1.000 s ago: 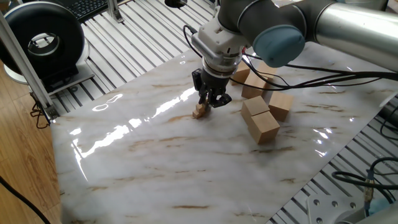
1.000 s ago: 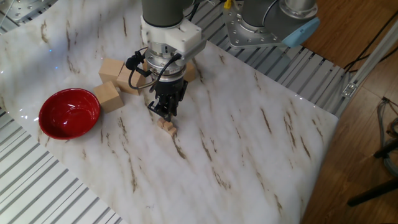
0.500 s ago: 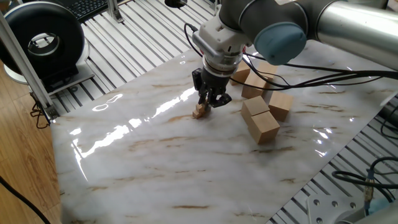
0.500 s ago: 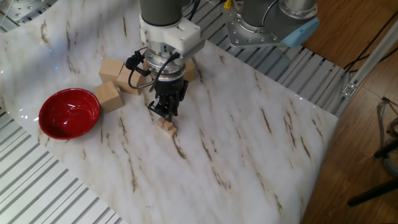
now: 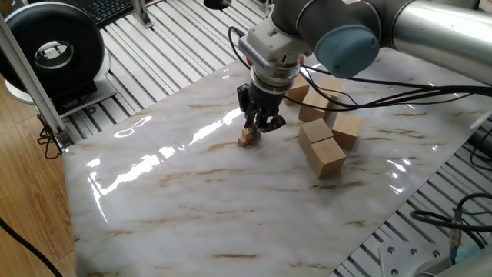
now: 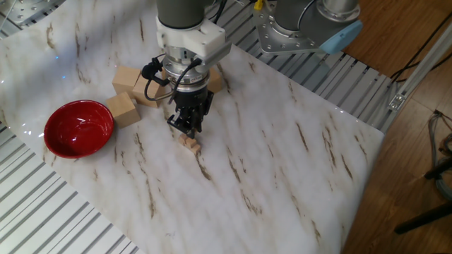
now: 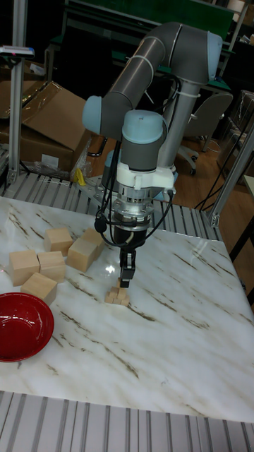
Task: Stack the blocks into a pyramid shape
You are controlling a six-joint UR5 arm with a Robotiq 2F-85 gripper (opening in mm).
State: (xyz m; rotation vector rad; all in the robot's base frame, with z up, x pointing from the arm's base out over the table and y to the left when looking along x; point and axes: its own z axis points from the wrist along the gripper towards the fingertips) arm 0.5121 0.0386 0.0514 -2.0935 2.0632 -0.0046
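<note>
Blocks, tiny light-tan wooden cubes (image 7: pixel 117 296), sat in a small stepped pile near the middle of the tall fixed view, on the white marble-patterned tabletop (image 7: pixel 176 332). Directly over them hung the dark two-finger gripper (image 7: pixel 125 278), its fingertips (image 7: pixel 124 282) close together and right at the top of the pile. Whether they pinched the uppermost cube or were closed just above it could not be made out, and the jaw gap was too small to read in any view.

If a cube was being seated, the sound approach would be to release only once it lay flat and centred over the seam below, then lift straight up so nothing was dragged sideways.

In one fixed view the pile (image 5: pixel 247 138) looked like a low, slightly ragged heap; individual cubes were too small to count. Large pale wooden blocks (image 7: pixel 55 258) lay at the left, close together, with a red round bowl (image 7: pixel 21 326) at the lower left.
</note>
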